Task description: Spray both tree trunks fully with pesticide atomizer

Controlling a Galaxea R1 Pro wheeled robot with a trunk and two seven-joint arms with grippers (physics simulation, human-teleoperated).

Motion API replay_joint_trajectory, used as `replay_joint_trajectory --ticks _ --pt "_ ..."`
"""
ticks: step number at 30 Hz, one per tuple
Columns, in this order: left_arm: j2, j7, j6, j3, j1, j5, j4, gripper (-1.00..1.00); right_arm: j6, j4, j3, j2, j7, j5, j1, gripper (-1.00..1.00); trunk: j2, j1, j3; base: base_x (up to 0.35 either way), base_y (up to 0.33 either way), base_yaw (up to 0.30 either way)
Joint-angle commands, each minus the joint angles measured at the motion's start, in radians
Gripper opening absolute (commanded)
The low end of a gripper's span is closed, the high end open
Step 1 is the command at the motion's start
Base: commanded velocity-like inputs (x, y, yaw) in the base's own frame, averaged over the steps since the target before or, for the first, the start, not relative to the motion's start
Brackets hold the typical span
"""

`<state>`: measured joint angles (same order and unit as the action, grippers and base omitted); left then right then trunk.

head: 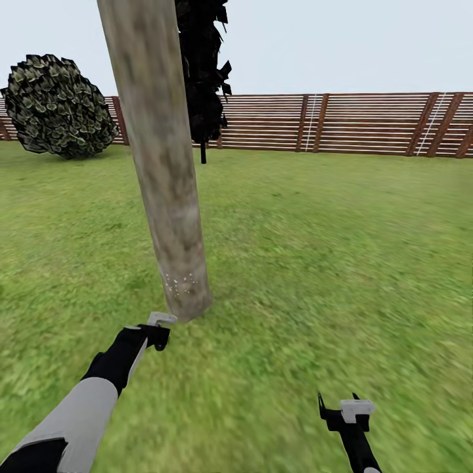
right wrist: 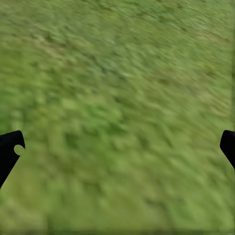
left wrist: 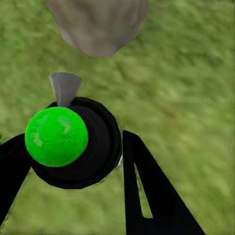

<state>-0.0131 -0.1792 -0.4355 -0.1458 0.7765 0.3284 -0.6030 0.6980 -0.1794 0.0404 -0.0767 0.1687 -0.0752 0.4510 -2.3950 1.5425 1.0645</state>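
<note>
Atomizer [left wrist: 73,144] — black, round, bright green dot on top — pinched by left gripper [left wrist: 68,161] near trunk [head: 161,164]; white specks [head: 180,284] low on bark. Right gripper [right wrist: 117,147] spread.

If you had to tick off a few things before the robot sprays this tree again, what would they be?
1. Spray bottle held between the left gripper fingers: ok.
2. Bottle close to the tree trunk, low near its base: ok.
3. Nozzle pointing at the trunk: ok, it seems.
4. Trunk fully covered: not ok, white specks sit near the base alone.
5. Right gripper free and away from the trunk: ok, open over grass.
</note>
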Motion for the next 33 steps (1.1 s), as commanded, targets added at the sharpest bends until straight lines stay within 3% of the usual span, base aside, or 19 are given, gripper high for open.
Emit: replay_joint_trajectory --ticks 1,4,7,9,13,17,20,21,22,23,26,28,31,33 --pt "-0.007 0.000 -0.001 -0.001 0.000 -0.002 -0.011 -1.00 0.000 0.003 0.000 0.000 0.000 0.000 0.000 1.00 0.000 0.000 0.000 -0.010 0.000 0.000" --pt "-0.047 -0.001 -0.012 -0.004 0.001 -0.004 -0.061 -1.00 0.000 0.014 0.000 0.000 0.000 0.000 0.000 1.00 0.000 0.000 0.000 -0.003 0.000 0.000" --pt "-0.052 -0.001 -0.073 -0.002 -0.001 -0.007 -0.108 -1.00 0.000 0.016 0.000 0.000 0.000 0.000 0.000 1.00 0.000 0.000 0.000 0.000 0.000 0.000" --pt "-0.038 -0.001 -0.086 0.001 -0.002 -0.008 -0.131 -1.00 0.000 0.017 0.000 0.000 0.000 0.000 0.000 1.00 0.000 0.000 0.000 0.000 0.000 0.000" --pt "0.037 -0.001 -0.119 0.004 0.000 -0.006 -0.178 -1.00 0.000 0.017 0.001 0.000 0.000 0.000 0.000 1.00 0.000 0.000 0.000 0.000 0.000 0.000" --pt "0.065 -0.003 -0.185 0.006 0.001 -0.006 -0.252 -1.00 0.000 0.017 0.000 0.000 0.000 0.000 0.000 1.00 0.000 0.000 0.000 0.000 0.000 0.000" --pt "0.044 -0.007 -0.203 0.002 0.004 -0.003 -0.278 -1.00 0.000 0.017 0.001 0.000 0.000 0.000 0.000 1.00 0.000 0.000 0.000 0.000 0.000 0.000" --pt "0.023 -0.008 -0.205 0.001 0.010 -0.003 -0.280 -1.00 0.000 0.017 0.000 0.000 0.000 0.000 0.000 1.00 0.000 0.000 0.000 0.000 0.000 0.000" --pt "-0.018 -0.010 -0.207 -0.002 0.018 -0.004 -0.282 -1.00 0.000 0.017 0.000 0.000 0.000 0.000 0.000 1.00 0.000 0.000 0.000 0.000 0.000 0.000" --pt "-0.038 -0.010 -0.207 -0.002 0.023 -0.004 -0.282 -1.00 0.000 0.017 0.000 0.000 0.000 0.000 0.000 1.00 0.000 0.000 0.000 0.000 0.000 0.000" --pt "-0.055 -0.011 -0.208 -0.002 0.033 -0.004 -0.282 -1.00 0.000 0.017 0.001 0.000 0.000 0.000 0.000 1.00 0.000 0.000 0.000 0.000 0.000 0.000" --pt "-0.046 -0.010 -0.216 0.004 0.034 -0.005 -0.287 -1.00 0.000 0.017 0.000 0.000 0.000 0.000 0.000 1.00 0.000 0.000 0.000 0.000 0.000 0.000" --pt "0.001 -0.010 -0.245 0.051 0.029 -0.006 -0.302 -1.00 0.000 0.017 0.001 0.000 0.000 0.000 0.000 1.00 0.000 0.000 0.000 0.000 0.000 0.000" --pt "0.046 -0.010 -0.252 0.092 0.031 -0.007 -0.306 -1.00 0.000 0.017 0.000 0.000 0.000 0.000 0.000 1.00 0.000 0.000 0.000 0.000 0.000 0.000"
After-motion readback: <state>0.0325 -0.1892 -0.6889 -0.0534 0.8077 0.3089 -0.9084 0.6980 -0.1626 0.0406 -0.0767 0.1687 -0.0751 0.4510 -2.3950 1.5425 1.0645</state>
